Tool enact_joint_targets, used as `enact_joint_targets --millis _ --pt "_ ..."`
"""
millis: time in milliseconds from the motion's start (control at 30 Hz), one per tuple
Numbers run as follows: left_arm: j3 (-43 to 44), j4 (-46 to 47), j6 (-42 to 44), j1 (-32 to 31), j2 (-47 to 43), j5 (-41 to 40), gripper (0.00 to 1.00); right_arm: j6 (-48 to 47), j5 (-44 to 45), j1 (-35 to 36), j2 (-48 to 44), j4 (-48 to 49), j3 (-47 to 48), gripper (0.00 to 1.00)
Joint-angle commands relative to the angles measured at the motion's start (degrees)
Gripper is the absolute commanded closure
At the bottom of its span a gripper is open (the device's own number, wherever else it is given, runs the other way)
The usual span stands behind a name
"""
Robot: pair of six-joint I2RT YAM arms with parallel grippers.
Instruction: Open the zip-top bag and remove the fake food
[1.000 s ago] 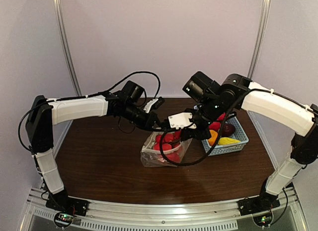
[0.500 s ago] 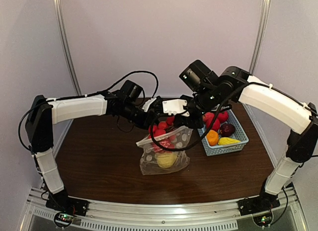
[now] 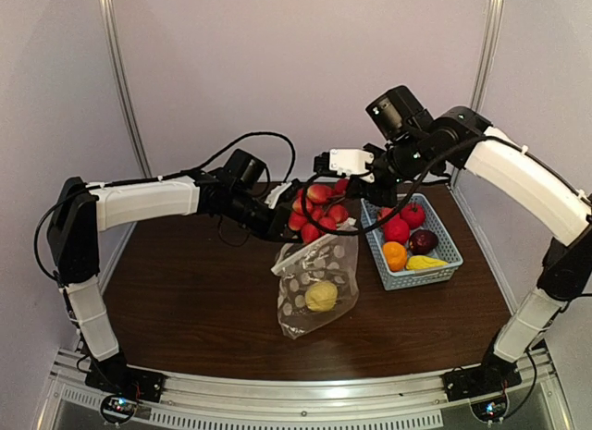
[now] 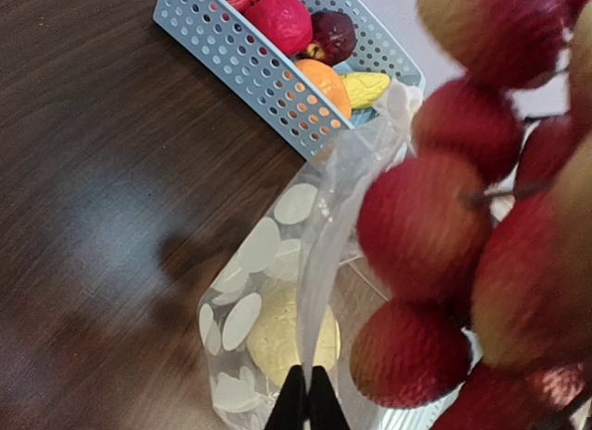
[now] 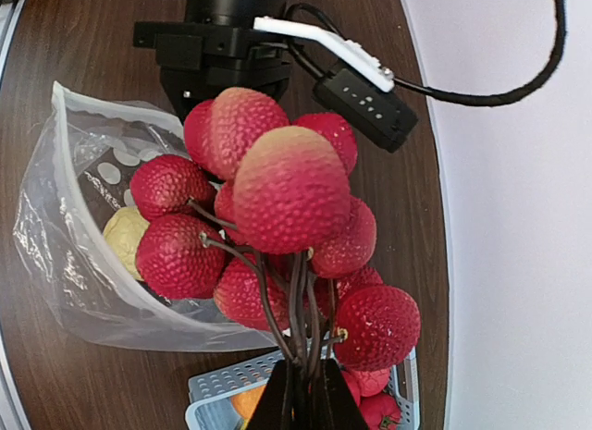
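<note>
The zip-top bag (image 3: 310, 277), clear with white dots, hangs open above the table with a yellow fruit (image 3: 321, 295) at its bottom. My left gripper (image 3: 285, 231) is shut on the bag's rim, which is pinched between its black fingertips in the left wrist view (image 4: 308, 404). My right gripper (image 3: 350, 182) is shut on the brown stems of a bunch of red bumpy fruits (image 3: 319, 210), held above the bag's mouth and clear of it. In the right wrist view the bunch (image 5: 277, 194) fills the middle above the gripper (image 5: 305, 398), with the bag (image 5: 65, 254) at left.
A light-blue basket (image 3: 418, 271) stands on the table right of the bag, holding red, orange, dark purple and yellow fruits. It shows also in the left wrist view (image 4: 242, 62). The two arms nearly meet over the middle of the table.
My right gripper has risen and moved right, drawing the red bunch out of the bag. The bag still hangs from the left gripper.
</note>
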Motion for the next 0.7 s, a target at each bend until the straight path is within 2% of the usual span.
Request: enact_joint_targets --millis 0,200,367,667 --pt "0.99 0.20 0.90 0.04 -1.47 0.69 1.00 1.30 -2.05 -2.11 -3.49 1.30 3.73 1.00" --pt "1.07 0.13 0.90 0.48 -1.51 0.55 1.00 1.12 -6.28 -4.15 -4.94 -0.61 5.03 1.00" --pt "1.31 -0.05 0.81 1.26 -1.70 0.51 1.00 0.84 -5.54 -7.19 -7.26 -0.33 2.70 1.00" --pt "1.34 -0.18 0.82 2.76 -3.19 -0.57 1.00 1.77 -9.23 -19.50 -15.44 5.99 -13.43 1.00"
